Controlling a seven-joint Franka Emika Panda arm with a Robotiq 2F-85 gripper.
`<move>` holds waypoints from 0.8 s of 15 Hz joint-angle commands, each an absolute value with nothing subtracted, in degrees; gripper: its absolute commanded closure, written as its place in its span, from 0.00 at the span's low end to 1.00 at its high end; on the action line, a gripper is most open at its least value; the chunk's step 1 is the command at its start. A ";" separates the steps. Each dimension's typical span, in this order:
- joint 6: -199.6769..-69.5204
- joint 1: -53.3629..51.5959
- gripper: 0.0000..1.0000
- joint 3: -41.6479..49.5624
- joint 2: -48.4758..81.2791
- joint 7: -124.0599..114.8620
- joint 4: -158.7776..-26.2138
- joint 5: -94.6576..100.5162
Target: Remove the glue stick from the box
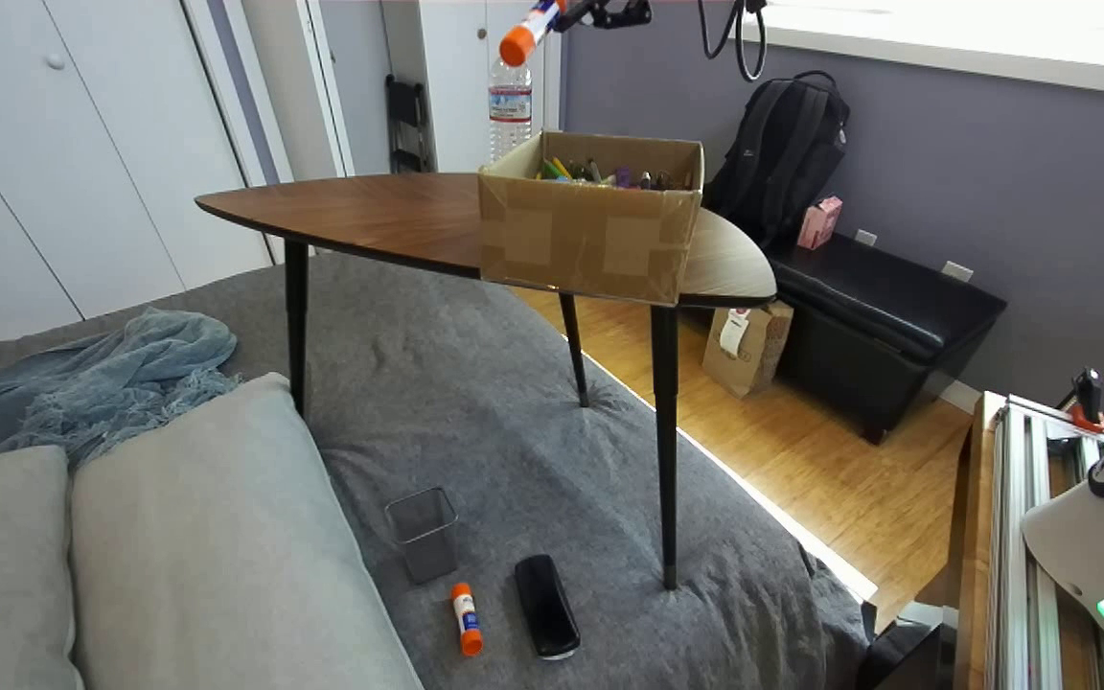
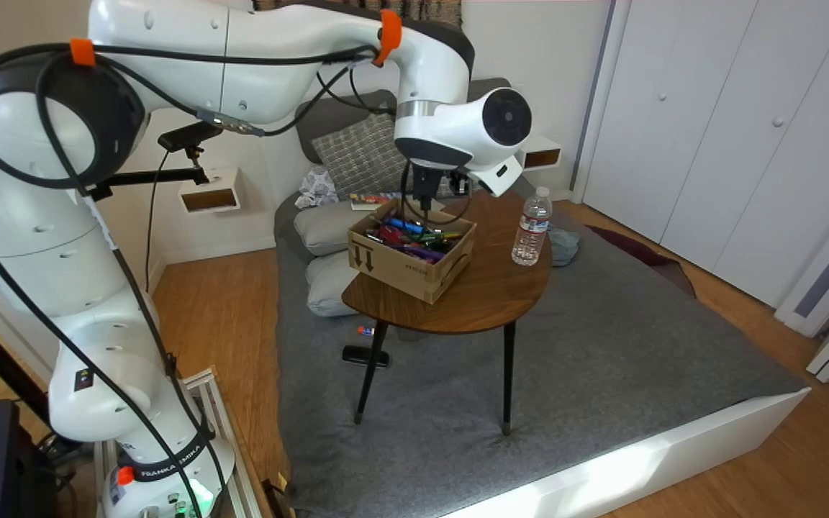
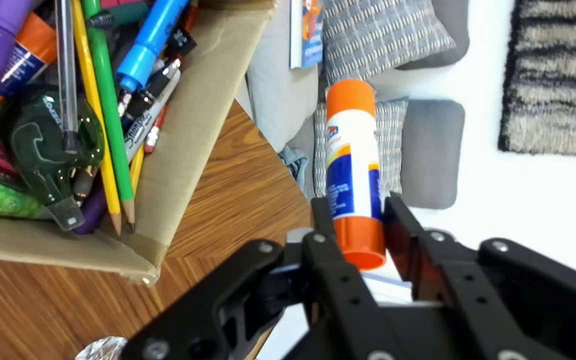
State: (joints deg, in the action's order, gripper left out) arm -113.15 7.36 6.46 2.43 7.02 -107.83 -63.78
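The glue stick (image 3: 352, 150), white and blue with orange ends, is between the fingers of my gripper (image 3: 357, 207) in the wrist view. It also shows tilted at the top of an exterior view (image 1: 530, 33), above the table. The tan cardboard box (image 1: 586, 235) stands on the wooden table and also shows in an exterior view (image 2: 396, 270) and the wrist view (image 3: 193, 125). It holds pens, markers and pencils. Another orange-capped glue stick (image 3: 30, 47) lies among them. The held stick is outside the box wall, up in the air.
A water bottle (image 1: 511, 120) stands on the wooden table (image 1: 370, 206) near the box; it also shows in an exterior view (image 2: 532, 229). On the grey bed below lie a mesh cup (image 1: 423, 537), another glue stick (image 1: 466, 618) and a black case (image 1: 547, 606).
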 commanded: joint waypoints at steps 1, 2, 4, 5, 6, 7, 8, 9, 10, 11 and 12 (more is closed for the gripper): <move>-113.88 8.78 0.92 8.03 2.79 2.41 -108.32 -69.98; -114.66 9.14 0.92 8.43 3.12 1.36 -108.51 -71.28; -116.14 9.82 0.92 9.21 4.45 -0.69 -108.42 -73.89; -116.69 10.06 0.92 9.46 5.07 -2.00 -108.46 -75.04; -117.55 10.22 0.92 9.64 5.99 -3.34 -108.56 -76.03; -118.28 10.34 0.92 9.78 6.81 -4.76 -108.65 -77.02; -119.47 10.33 0.92 9.84 7.62 -6.24 -108.87 -77.89; -121.02 10.33 0.92 9.85 8.46 -7.43 -109.18 -78.77; -122.66 10.28 0.92 9.85 9.21 -8.73 -109.44 -79.81; -123.42 10.39 0.92 9.86 10.02 -10.07 -109.65 -80.86; -124.55 10.40 0.92 9.81 10.92 -11.34 -109.79 -82.11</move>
State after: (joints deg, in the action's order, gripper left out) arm -121.63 10.36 9.93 9.22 -7.38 -109.34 -78.02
